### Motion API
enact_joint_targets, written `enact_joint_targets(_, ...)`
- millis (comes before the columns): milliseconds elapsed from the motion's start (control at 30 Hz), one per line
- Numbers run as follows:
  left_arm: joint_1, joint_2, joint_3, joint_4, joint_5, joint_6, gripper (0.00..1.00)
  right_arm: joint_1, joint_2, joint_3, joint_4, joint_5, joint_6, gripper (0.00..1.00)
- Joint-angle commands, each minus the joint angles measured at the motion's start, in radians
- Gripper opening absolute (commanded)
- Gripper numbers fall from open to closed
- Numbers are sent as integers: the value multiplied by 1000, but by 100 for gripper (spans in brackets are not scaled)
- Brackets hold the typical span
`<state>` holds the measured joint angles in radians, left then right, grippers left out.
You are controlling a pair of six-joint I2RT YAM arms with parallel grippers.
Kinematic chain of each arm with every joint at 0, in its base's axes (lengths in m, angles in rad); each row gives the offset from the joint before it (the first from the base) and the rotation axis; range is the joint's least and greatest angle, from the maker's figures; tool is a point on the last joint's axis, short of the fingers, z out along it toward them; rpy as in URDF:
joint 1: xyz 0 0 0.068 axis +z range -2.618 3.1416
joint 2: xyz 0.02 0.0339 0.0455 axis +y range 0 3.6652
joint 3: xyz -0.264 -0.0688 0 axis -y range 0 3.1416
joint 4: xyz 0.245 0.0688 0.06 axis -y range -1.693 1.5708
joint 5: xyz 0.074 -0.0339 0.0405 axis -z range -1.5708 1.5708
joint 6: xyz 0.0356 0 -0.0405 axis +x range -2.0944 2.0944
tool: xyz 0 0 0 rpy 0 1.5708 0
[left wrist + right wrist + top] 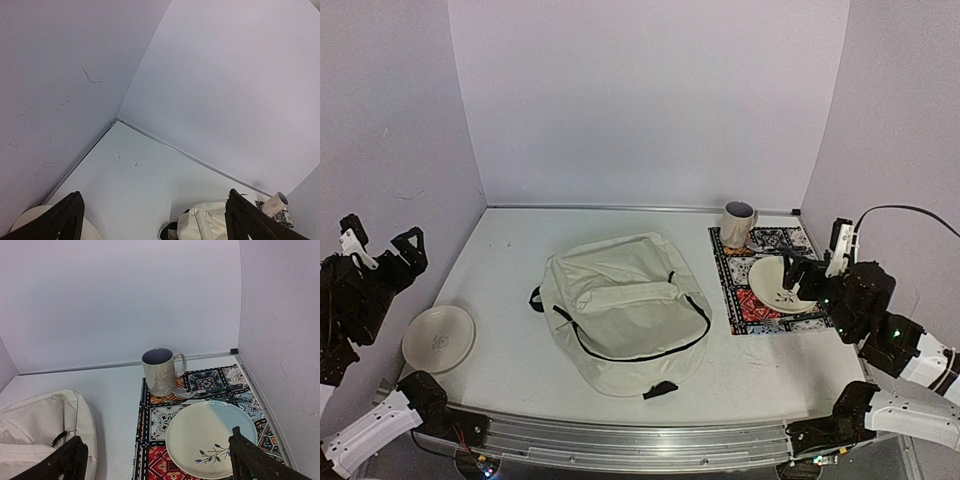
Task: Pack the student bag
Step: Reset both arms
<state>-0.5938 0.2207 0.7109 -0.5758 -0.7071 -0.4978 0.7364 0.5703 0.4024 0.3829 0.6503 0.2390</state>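
Left gripper [382, 240]: spread full wide, empty, raised by the left wall above a cream plate [438, 338]; right gripper [816, 255]: likewise spread wide, gripping nothing, poised over the near edge of a two-tone plate [210, 432] on the patterned mat [155, 420]; student bag [625, 310]: lying flat mid-table [510, 260], between the arms, well apart from both; mug [160, 371] upright on the mat's far corner, spoon [182, 392] just beside it.

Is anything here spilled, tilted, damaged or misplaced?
Nothing stands out. The beige ceramic mug stands upright at a corner of the patterned red-blue cloth mat, the cream-and-blue plate lies flat on it, and the cream fabric backpack lies on the white table. No spill or damage shows.
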Motion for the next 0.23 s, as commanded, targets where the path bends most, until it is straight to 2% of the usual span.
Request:
enact_joint_targets(0, 4, 1, -4, 27, -5, 13, 99, 7, -16, 4, 56, 17, -15, 98)
enact_joint_targets(200, 5, 14, -3, 27, -1, 11, 99, 7, -20, 7, 56, 18, -14, 98)
